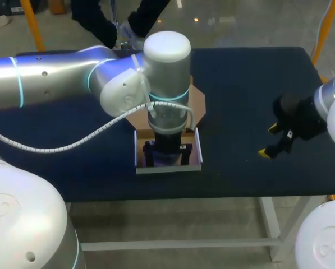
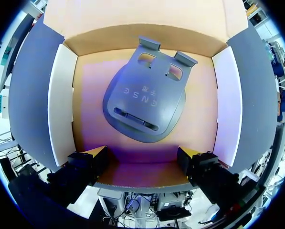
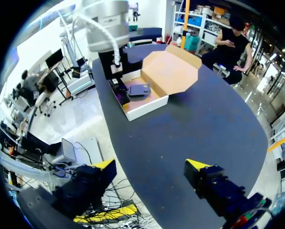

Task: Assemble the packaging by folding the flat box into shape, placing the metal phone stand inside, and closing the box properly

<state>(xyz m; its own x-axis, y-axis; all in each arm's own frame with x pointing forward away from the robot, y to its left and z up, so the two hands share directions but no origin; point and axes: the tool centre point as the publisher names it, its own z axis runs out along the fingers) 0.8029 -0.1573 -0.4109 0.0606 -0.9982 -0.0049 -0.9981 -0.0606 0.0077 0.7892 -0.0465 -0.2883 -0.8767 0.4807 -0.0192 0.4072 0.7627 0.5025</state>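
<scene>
Dark table (image 1: pixel 240 101) carries the open box (image 1: pixel 167 168); from above, the left arm (image 1: pixel 72 73) hides most of its inside. Left gripper (image 2: pixel 142 161) hangs spread and empty over the phone stand (image 2: pixel 144 102), which lies flat inside. Right gripper (image 1: pixel 270 141) hovers well apart, fingers wide, empty.

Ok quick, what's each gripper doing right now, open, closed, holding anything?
Left gripper: open, holding nothing; the phone stand lies in the box ahead of it.
Right gripper: open, empty, above the table, away from the box.

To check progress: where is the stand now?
The stand lies inside the open box, under the left gripper, at the middle of the table.
</scene>
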